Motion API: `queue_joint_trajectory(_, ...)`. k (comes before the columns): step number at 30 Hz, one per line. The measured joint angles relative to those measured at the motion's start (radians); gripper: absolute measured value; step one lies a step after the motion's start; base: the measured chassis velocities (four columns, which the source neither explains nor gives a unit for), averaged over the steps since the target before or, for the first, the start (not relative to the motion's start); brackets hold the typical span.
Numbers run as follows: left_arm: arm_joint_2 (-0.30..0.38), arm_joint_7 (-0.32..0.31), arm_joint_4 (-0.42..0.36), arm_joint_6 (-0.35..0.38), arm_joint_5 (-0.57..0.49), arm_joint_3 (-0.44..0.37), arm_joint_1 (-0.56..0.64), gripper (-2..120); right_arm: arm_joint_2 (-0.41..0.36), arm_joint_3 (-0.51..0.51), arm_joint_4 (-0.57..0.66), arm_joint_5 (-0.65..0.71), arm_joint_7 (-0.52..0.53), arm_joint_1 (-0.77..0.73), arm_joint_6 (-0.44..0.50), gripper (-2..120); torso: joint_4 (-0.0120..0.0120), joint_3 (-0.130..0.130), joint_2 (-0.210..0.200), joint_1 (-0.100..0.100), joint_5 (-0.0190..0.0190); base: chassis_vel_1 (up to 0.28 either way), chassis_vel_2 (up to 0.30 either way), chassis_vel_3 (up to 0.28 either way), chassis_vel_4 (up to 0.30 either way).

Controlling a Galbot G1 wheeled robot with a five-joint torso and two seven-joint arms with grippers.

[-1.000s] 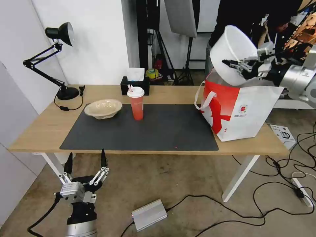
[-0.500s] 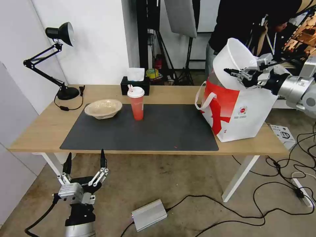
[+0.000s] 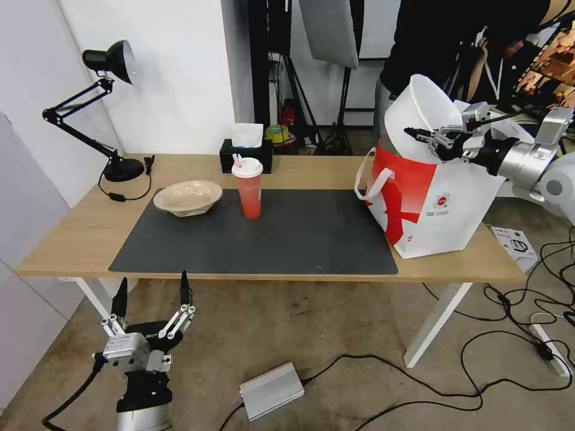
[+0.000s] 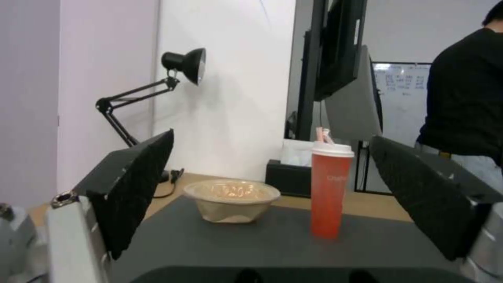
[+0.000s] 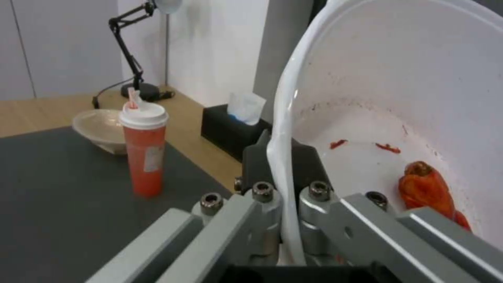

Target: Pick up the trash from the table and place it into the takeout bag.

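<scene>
1. So, your white bowl (image 3: 419, 114) with its red scraps (image 5: 427, 188) is tipped on edge right over the mouth of the takeout bag (image 3: 437, 203), its lower part already dipping inside; it isn't released yet.
2. Your right gripper (image 3: 426, 133) is clamped on the bowl's rim, one finger inside the wall and one outside, as the right wrist view shows.
3. You have two items left on the dark mat of the table (image 3: 72, 233): the red cup (image 3: 248, 190) with its white lid, standing upright, and the beige pulp bowl (image 3: 187, 197) just beside it, toward the desk lamp (image 3: 102, 108).
4. Your left gripper (image 3: 153, 296) hangs parked in front of the near table edge, fingers spread wide and empty, facing those two items.
5. By my judgement you're about a third through: first item nearly bagged, two untouched.
</scene>
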Motion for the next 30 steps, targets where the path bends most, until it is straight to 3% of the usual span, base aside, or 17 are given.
queue_joint_trajectory(10, -0.001, 0.0, 0.001, -0.002, 0.002, -0.003, 0.002, 100, 0.017, 0.026, 0.02, 0.122, 0.069, -0.046, -0.034, 0, 0.0, 0.0, 0.0, 0.0, 0.0, 0.0, 0.0, 0.0, 0.0)
queue_joint_trajectory(26, 0.006, 0.001, 0.011, -0.005, -0.002, 0.001, -0.01, 100, 0.01, 0.04, 0.026, 0.137, 0.115, -0.058, -0.033, 0, 0.0, 0.0, 0.0, 0.0, 0.0, 0.0, 0.0, 0.0, 0.0)
queue_joint_trajectory(30, 0.01, 0.001, 0.015, -0.005, -0.004, 0.001, -0.014, 100, 0.01, 0.038, 0.021, 0.135, 0.128, -0.051, -0.029, 14, 0.0, 0.0, 0.0, 0.0, 0.0, 0.0, 0.0, 0.0, 0.0)
